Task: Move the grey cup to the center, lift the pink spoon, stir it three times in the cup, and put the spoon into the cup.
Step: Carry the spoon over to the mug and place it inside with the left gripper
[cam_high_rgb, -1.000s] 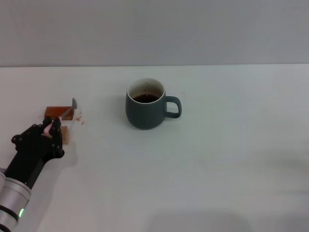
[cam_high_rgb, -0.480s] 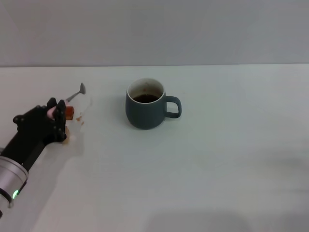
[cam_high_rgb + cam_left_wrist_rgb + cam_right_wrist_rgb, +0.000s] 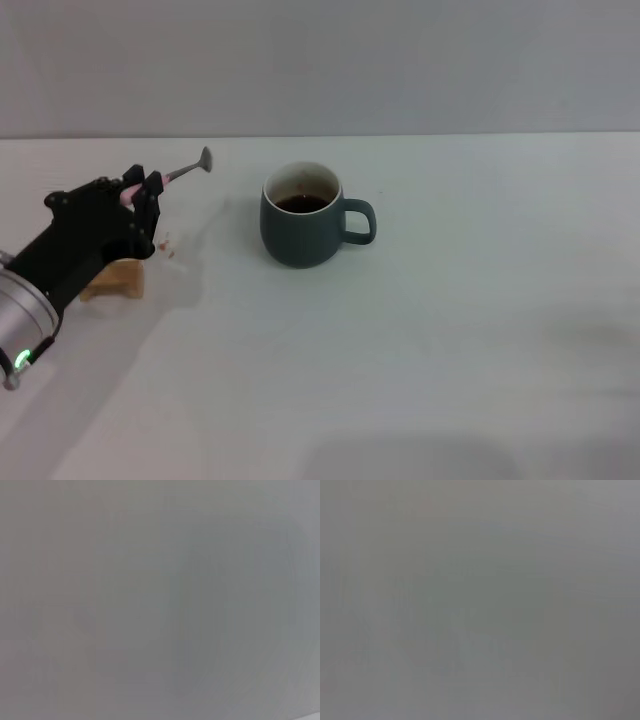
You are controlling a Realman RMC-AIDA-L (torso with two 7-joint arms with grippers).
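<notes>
The left gripper has lifted the pink spoon, pinched tight, toward the grey cup. Stirring probably comes next.

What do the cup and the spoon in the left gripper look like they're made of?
Cup: likely glazed ceramic, matte slate outside, pale cream inside. Spoon, held by the left gripper: grey metal-looking bowl and neck, pink handle, possibly plastic.

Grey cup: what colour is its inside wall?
Pale cream above dark liquid, seen best in the head view of the grey cup.
</notes>
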